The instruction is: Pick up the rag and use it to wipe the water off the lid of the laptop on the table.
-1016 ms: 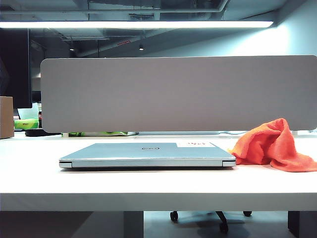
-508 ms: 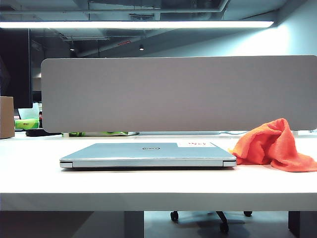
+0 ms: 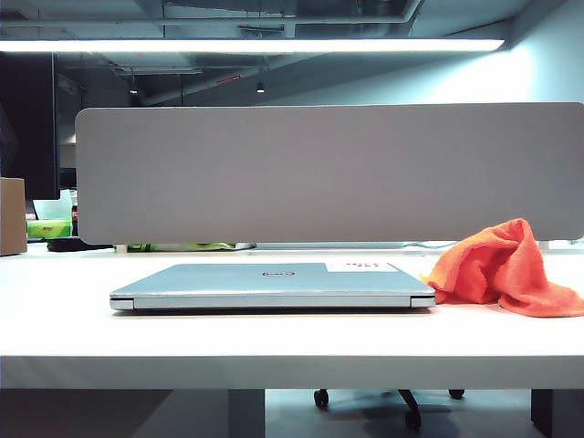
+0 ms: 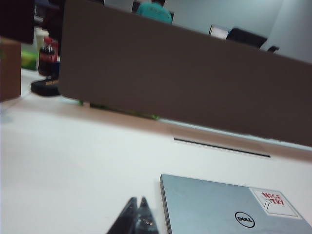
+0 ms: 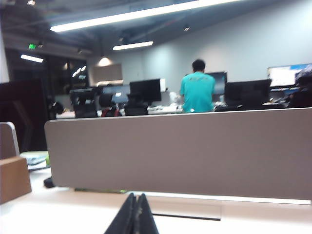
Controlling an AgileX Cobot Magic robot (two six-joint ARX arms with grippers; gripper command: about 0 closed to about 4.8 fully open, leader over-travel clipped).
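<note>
On the white desk [image 3: 274,342] the closed Dell laptop [image 3: 271,285] lies flat, the orange-red rag [image 3: 505,269] bunched just beside its right corner, grey divider panel [image 3: 328,173] behind. Left hand [image 4: 136,214] clenched, empty, held well above the table. Right hand [image 5: 135,214] clenched, empty, facing the divider.

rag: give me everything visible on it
The rag is a fuzzy orange-red cloth, bunched into a loose heap with a raised fold near its top. It lies on the white table, right of the closed laptop in the exterior view, its near edge at or against the laptop's right corner; contact is unclear. Its right side runs out of frame. No gripper touches it; neither wrist view shows it.
</note>
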